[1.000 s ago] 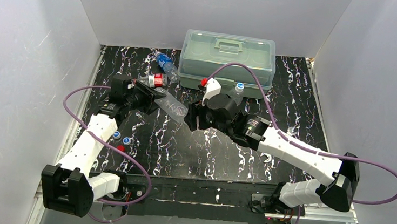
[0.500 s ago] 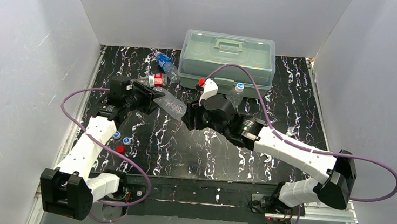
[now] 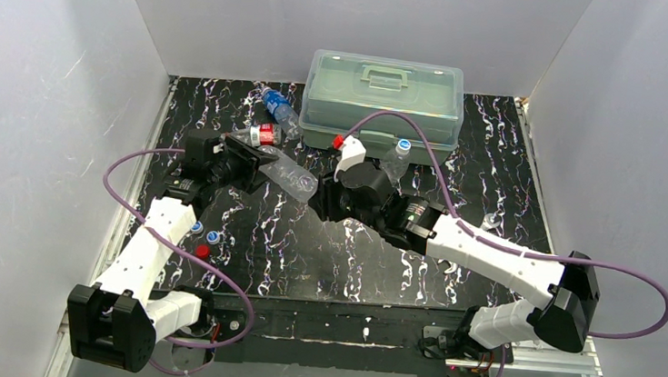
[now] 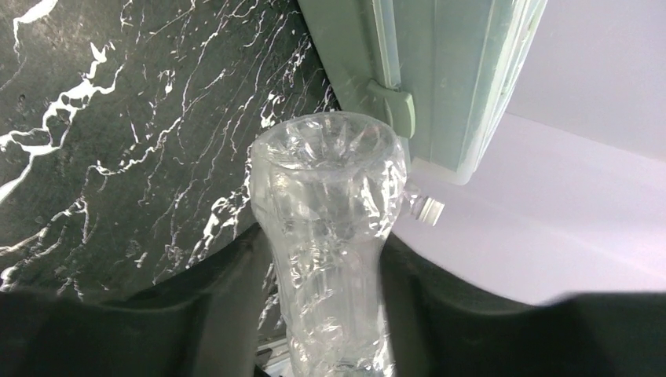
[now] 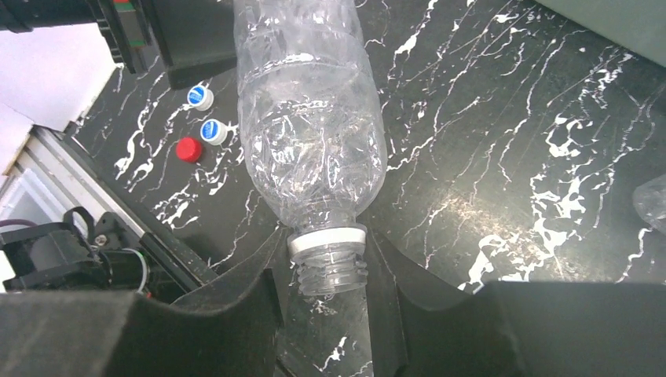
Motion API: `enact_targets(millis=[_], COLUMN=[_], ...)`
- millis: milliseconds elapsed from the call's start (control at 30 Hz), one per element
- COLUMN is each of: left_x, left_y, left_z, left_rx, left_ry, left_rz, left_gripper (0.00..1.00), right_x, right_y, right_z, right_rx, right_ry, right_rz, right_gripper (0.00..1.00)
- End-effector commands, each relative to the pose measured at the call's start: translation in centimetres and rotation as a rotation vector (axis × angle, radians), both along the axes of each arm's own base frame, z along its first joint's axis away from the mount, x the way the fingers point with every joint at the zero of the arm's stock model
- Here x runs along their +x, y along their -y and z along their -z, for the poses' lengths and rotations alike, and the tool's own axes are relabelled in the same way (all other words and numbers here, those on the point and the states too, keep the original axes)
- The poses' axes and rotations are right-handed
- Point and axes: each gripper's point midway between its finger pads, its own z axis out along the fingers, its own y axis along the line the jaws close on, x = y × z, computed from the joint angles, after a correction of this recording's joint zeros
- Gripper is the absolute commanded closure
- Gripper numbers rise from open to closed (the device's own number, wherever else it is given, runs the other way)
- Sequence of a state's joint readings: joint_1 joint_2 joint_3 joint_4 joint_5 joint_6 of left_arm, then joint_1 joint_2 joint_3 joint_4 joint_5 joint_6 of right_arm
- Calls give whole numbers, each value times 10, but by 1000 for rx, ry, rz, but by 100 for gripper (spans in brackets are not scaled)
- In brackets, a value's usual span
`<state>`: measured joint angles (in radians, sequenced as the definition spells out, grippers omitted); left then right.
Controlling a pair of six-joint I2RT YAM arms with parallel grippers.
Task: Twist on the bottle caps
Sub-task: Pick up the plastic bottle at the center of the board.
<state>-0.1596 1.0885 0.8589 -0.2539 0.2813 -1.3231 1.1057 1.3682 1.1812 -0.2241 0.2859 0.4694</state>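
The plain bottle (image 3: 287, 177) hangs level mid-scene, long axis left to right, its base clamped in the left gripper (image 4: 326, 251) and its bare threaded neck pinched by the right gripper (image 5: 326, 263), with the loose caps (image 5: 213, 131) lying near-left, closer to the left gripper

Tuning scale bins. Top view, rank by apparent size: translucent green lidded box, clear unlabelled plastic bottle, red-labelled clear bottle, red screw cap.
translucent green lidded box
clear unlabelled plastic bottle and red-labelled clear bottle: look alike, unranked
red screw cap, smallest
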Motion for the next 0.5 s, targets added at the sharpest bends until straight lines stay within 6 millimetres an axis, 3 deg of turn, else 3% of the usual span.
enact_targets(millis=[0, 67, 133, 267, 467], left_x=[-9, -9, -10, -14, -18], left_y=[12, 18, 23, 23, 15], left_z=[-13, -19, -26, -39, -72], left_rx=[16, 35, 75, 214, 537], left_ry=[74, 120, 181, 302, 635], left_rz=[115, 189, 268, 419, 629], left_gripper=[37, 15, 2, 2, 2], right_x=[16, 20, 25, 37, 50], right_y=[7, 13, 20, 38, 64], right_z=[-28, -30, -33, -38, -33], right_rx=[8, -18, -31, -64, -168], right_ry=[65, 61, 52, 28, -29], right_rz=[61, 64, 69, 79, 58], right_gripper=[95, 99, 99, 99, 99])
